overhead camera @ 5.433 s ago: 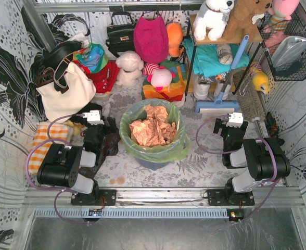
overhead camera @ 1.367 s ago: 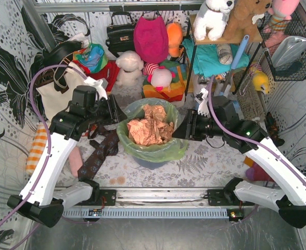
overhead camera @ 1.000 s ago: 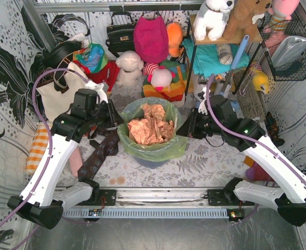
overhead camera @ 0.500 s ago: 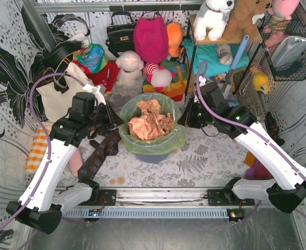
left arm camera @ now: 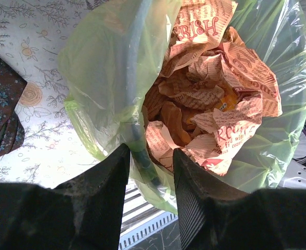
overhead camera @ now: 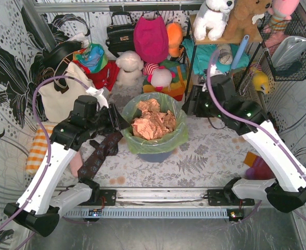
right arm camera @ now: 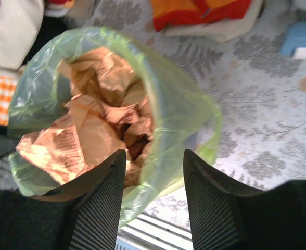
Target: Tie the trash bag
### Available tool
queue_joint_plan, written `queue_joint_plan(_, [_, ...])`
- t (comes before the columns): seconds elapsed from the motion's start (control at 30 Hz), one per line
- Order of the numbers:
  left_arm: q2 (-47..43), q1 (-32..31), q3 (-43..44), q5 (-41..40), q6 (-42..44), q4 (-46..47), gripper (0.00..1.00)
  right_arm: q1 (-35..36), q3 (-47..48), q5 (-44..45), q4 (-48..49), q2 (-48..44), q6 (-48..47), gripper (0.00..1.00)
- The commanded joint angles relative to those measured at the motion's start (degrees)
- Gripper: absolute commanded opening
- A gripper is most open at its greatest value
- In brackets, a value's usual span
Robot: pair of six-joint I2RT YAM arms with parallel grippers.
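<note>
The trash bag point(overhead camera: 154, 139) is lime-green film lining a round bin, with crumpled orange-brown paper point(overhead camera: 153, 124) filling its mouth. My left gripper point(overhead camera: 120, 123) is at the bag's left rim. In the left wrist view it point(left arm camera: 149, 152) stands open astride the bag's folded-over rim point(left arm camera: 111, 78), film and bin edge in the gap beside the left finger point(left arm camera: 103, 182). My right gripper point(overhead camera: 191, 107) hovers just off the bag's right rim. In the right wrist view it point(right arm camera: 154, 154) is open above that rim point(right arm camera: 174, 109), touching nothing; the picture is blurred.
The blue-grey bin point(overhead camera: 154, 156) stands on the patterned floor. A white tote bag point(overhead camera: 64, 94) and dark patterned cloth point(overhead camera: 98, 155) lie left. Plush toys point(overhead camera: 129, 67), a folded orange cloth point(overhead camera: 166, 88) and a shelf frame point(overhead camera: 194, 62) crowd the back.
Both grippers narrowed at the bag's rim, then opened again. The right gripper has drawn back and away from the right rim. The left gripper has moved to the left rim.
</note>
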Motion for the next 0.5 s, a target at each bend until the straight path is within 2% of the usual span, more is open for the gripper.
queue_joint_plan(0.0, [-0.2,-0.1,0.9,-0.5,-0.2,1.0,0.48,-6.9,-0.1,-1.3,-2.3,-4.4,-4.3,0.5])
queue_joint_plan(0.1, [0.1,-0.1,0.9,-1.2,-0.3,1.3,0.48,-15.0,-4.7,-8.9,-0.2,-6.1,-7.0,0.52])
queue_joint_plan(0.2, [0.5,-0.1,0.3,-1.7,-0.4,1.9,0.5,-20.2,-11.0,-16.2,3.6,-6.4,-8.6,0.53])
queue_joint_plan(0.3, [1.3,-0.2,0.0,-1.9,-0.4,2.8,0.5,-22.6,-17.7,-22.4,8.0,-6.2,-8.9,0.52])
queue_joint_plan(0.47, [2.8,-0.2,-0.7,-1.7,-0.4,4.4,0.5,-22.8,-28.3,-26.3,16.9,-6.6,-7.4,0.52])
